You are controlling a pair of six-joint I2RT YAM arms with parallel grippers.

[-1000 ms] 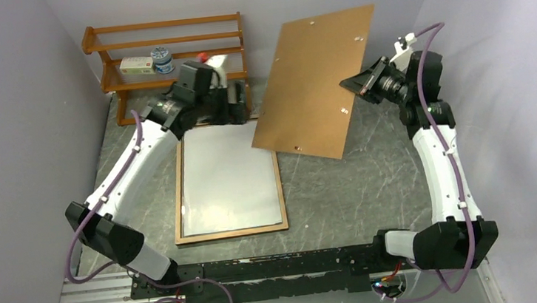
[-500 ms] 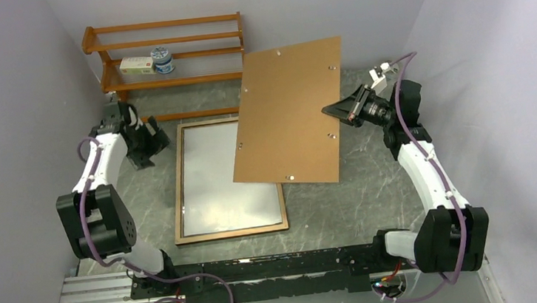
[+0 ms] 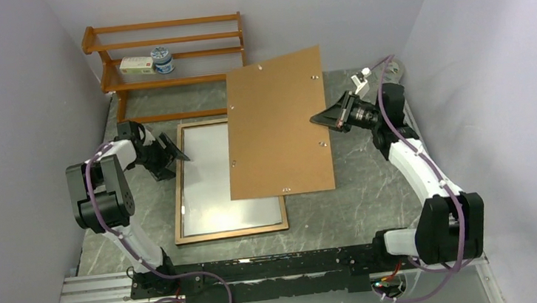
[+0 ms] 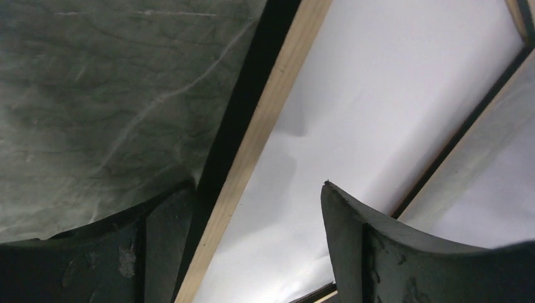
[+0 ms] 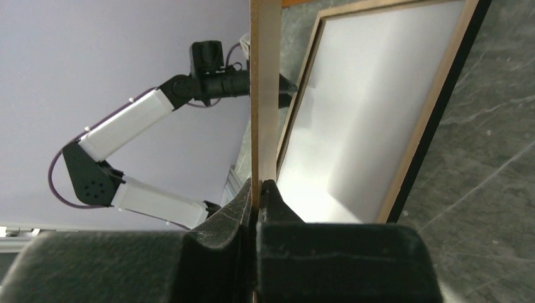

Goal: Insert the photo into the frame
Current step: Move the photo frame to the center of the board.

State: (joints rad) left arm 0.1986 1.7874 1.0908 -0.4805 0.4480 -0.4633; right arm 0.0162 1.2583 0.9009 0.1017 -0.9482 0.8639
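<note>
The frame lies back-up on the table, its light wood rail edged in black. Inside it lies the photo, plain white back up. My left gripper is open at the frame's left rail, one finger outside the rail and the other over the white sheet. My right gripper is shut on the right edge of the brown backing board. It holds the board tilted in the air over the frame's right half. In the right wrist view the board shows edge-on between the fingers.
An orange-brown shelf rack stands against the back wall with a small box and a tin on it. Walls close in on both sides. The board hides the frame's far right corner.
My left arm drew back from the frame's far end and settled at its left rail, jaws narrowing a little. My right arm carried the board left and lower, over the frame.
</note>
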